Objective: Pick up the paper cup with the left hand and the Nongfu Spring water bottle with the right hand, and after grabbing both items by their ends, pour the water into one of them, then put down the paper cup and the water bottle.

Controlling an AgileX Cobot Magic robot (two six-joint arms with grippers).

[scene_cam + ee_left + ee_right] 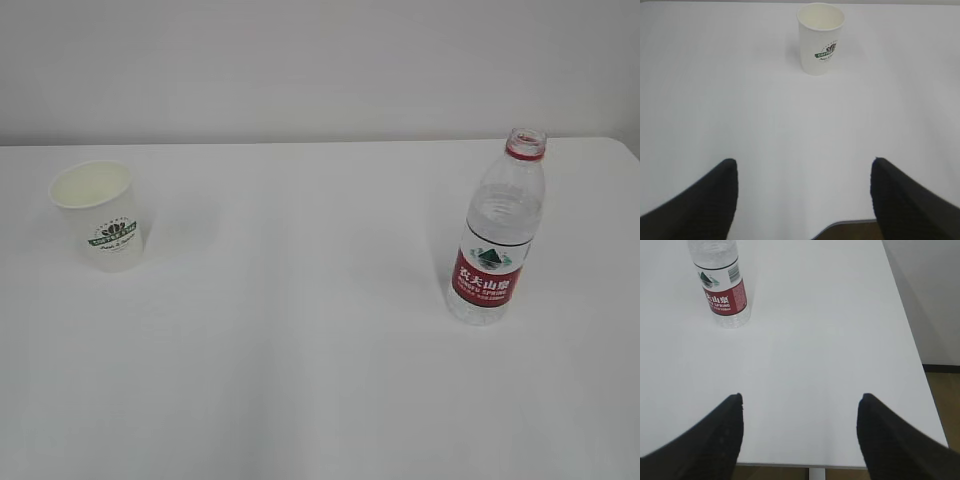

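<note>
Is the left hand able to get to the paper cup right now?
Probably yes. The left hand is open and the paper cup stands upright straight ahead, with only bare table between them.

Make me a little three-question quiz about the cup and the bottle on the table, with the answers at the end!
1. True or false: the paper cup is lying on its side.
2. What does the Nongfu Spring water bottle lack on top? A) a red ring B) a cap C) an opening
3. Fill in: the left pincer and the right pincer are both ____ and hold nothing.

Key
1. False: it stands upright on the white table, mouth up.
2. B: the neck is open, with only the red ring around it.
3. Open: each is back from its item, touching nothing.
</note>
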